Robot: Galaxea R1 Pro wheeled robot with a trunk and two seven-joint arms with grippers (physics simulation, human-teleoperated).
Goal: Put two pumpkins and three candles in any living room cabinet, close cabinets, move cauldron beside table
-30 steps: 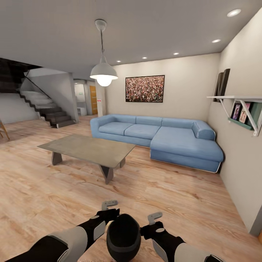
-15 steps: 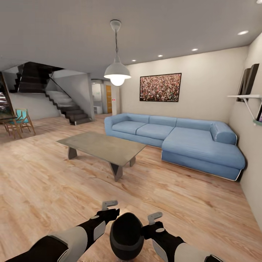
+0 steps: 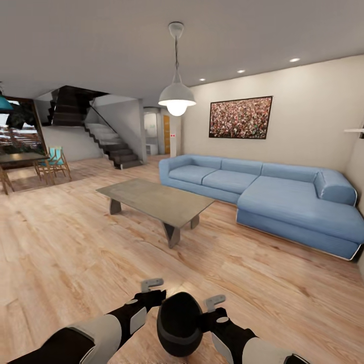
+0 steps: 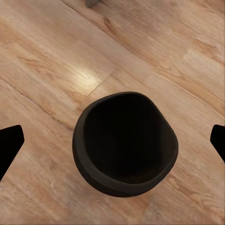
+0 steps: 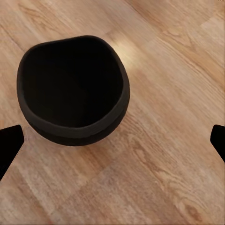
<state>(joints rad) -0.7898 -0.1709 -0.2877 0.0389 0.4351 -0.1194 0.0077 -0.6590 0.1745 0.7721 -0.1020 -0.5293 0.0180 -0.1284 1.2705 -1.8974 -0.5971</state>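
Both arms (image 3: 101, 331) flanking cauldron (image 3: 179, 323)

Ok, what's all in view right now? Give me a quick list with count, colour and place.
cauldron: one, black, between the two grippers, low over the wood floor, mouth empty in both wrist views
table: one, grey top, ahead on the floor, in front of the sofa
sofa: one, blue, L-shaped, against the far wall at right
lamp: one, white, lit, hanging from the ceiling above the table
picture: one, dark frame, speckled, on the wall behind the sofa
stairs: one flight, dark, far left
chairs: at least two, wood and teal, far left by a dark table
left gripper: black and grey, open, beside the cauldron
right gripper: black and grey, open, beside the cauldron
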